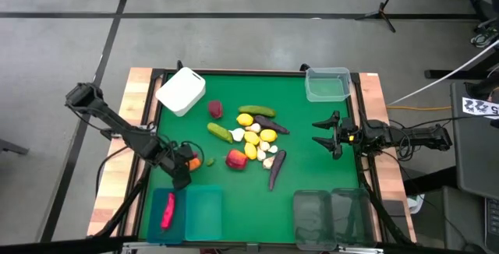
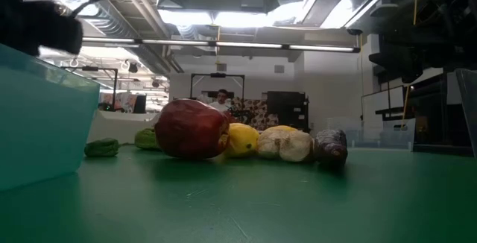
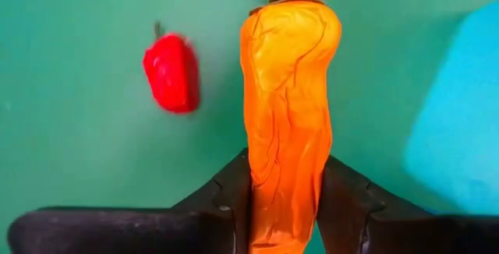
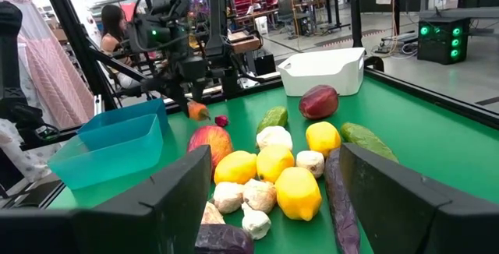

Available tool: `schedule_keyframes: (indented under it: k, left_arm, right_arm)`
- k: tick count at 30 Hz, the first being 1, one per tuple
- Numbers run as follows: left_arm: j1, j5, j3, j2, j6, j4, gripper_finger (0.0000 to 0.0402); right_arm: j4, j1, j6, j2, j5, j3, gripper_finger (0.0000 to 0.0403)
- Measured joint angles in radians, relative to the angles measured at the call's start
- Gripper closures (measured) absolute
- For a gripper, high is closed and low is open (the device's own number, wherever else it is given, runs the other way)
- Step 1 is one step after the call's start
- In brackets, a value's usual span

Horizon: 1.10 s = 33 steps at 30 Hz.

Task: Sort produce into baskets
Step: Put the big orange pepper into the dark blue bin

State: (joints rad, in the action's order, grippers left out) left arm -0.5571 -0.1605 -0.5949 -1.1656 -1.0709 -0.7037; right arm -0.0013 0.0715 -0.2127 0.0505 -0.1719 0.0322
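Carrot [image 3: 287, 114]: orange, tapered, wrinkled skin with a green stub; pinched between the left gripper [image 1: 185, 163] fingers [image 3: 226, 199], at the mat's left side beside the teal bins [image 1: 204, 212]. Right gripper [image 1: 326, 136]: fingers spread wide, empty, right of the produce pile [image 1: 253, 139].

Orange carrot [image 3: 288, 121] pinched between left hand [image 1: 184, 165] fingers, beside the two teal bins [image 1: 187, 213], red pepper [image 1: 167, 211] lying in the left one, mixed produce pile [image 1: 253, 139] past them at tabletop centre
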Motion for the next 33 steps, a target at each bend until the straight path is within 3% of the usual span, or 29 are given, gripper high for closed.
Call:
schedule_keyframes:
  k: [7,11,19,33]
  left_arm:
    - [0.017,-0.005,-0.161,0.0,0.052,-0.022,0.0301]
    - [0.011,-0.006,-0.237,0.001,0.001,-0.015,0.0299]
    - [-0.09,-0.008,-0.298,0.001,-0.278,0.028,0.0298]
    - [-0.362,-0.006,-0.298,-0.07,-0.982,0.064,0.0298]
  right_arm:
    - [0.0,0.0,0.0,0.0,0.0,0.0,0.0123]
    - [0.0,0.0,0.0,0.0,0.0,0.0,0.0123]
    - [0.0,0.0,0.0,0.0,0.0,0.0,0.0123]
    - [0.0,0.0,0.0,0.0,0.0,0.0,0.0123]
